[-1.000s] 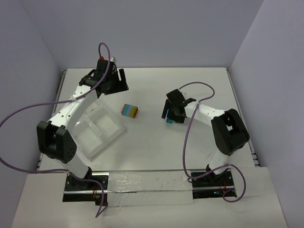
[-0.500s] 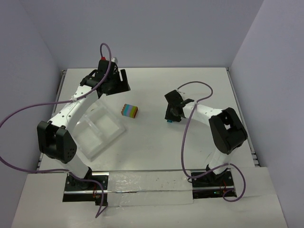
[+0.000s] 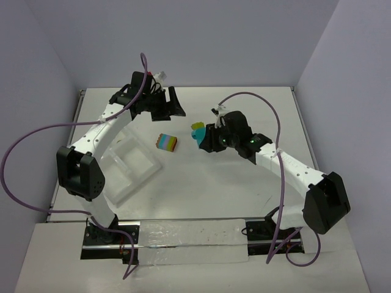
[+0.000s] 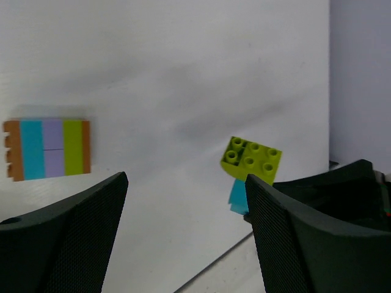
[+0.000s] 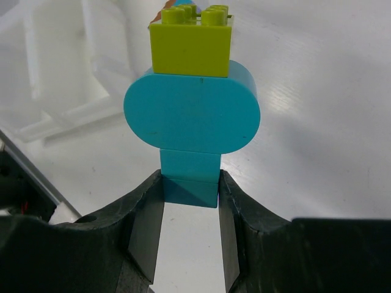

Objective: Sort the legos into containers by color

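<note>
One clear tray (image 3: 131, 168) lies on the surface (image 3: 244, 183) under the left arm (image 3: 101, 128); a striped stack (image 3: 167, 142) rests nearby; right claw (image 5: 189, 201) clamps a teal-and-lime stack (image 5: 191, 116) aloft; left claw (image 4: 183, 232) gapes wide.

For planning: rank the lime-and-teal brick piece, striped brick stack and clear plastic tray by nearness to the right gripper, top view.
1. Lime-and-teal brick piece: clamped in the right gripper.
2. Striped multicoloured brick stack: lying free, to its left.
3. Clear plastic tray: farthest, further left.
</note>
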